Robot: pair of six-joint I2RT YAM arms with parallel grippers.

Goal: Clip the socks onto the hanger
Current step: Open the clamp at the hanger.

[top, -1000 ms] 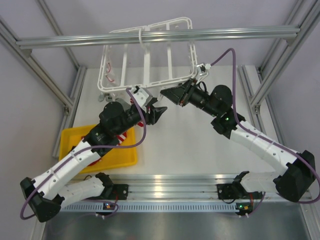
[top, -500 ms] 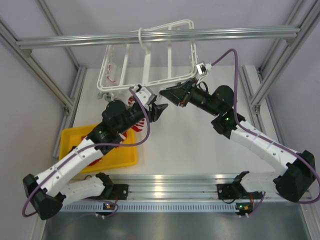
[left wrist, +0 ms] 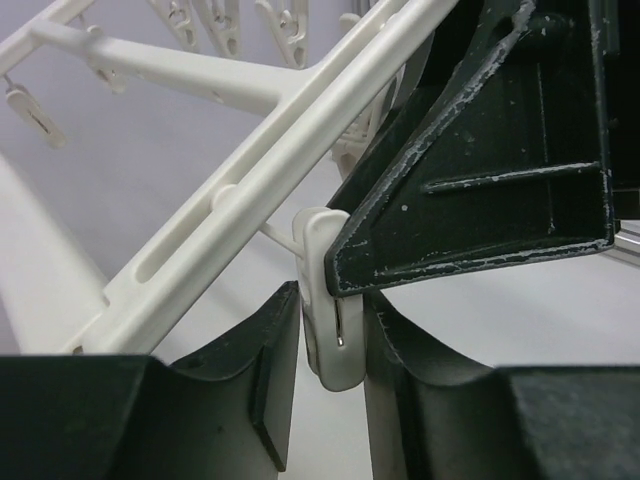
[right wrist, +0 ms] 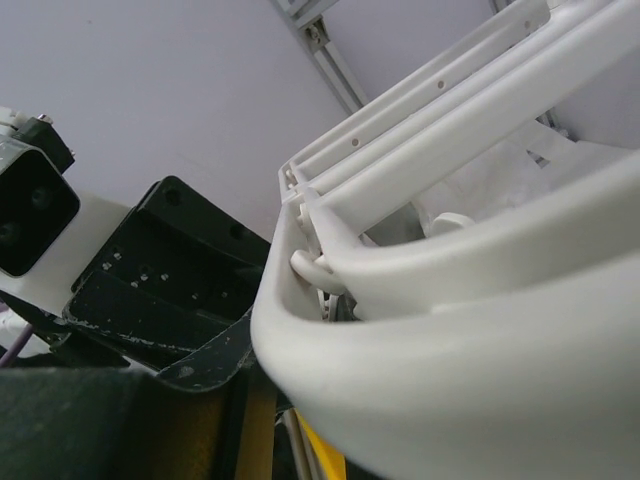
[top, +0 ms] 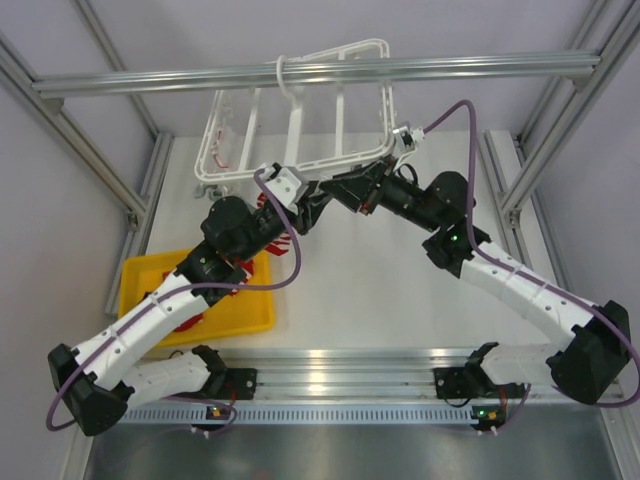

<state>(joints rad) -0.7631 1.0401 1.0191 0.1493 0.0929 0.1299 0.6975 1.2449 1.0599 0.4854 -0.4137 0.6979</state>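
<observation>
Both grippers are up at the near rail of the hanger [top: 386, 100], upper centre of the overhead view, and neither one carries a sock. The left gripper [top: 318, 205] looks clenched on a white clip [left wrist: 330, 330]. The left wrist view has that clip pinched between its two fingers [left wrist: 270, 380], low centre of the frame. The right gripper [top: 336, 190] comes in from the right, and one of its black fingers butts against the top of the same clip. It is clenched.

A red striped sock [top: 283, 238] hangs from the hanger behind the left arm, centre left, just beside the yellow tray [top: 250, 310]. There's a speck of red inside the hanger's left side, too small to call.

My read: clip in hand, one sock already hung, most of the job left.

Only the left wrist view shows the clip. Only the overhead shows the sock. The right wrist view gives mostly hanger rim, with the left gripper behind it at lower left.
</observation>
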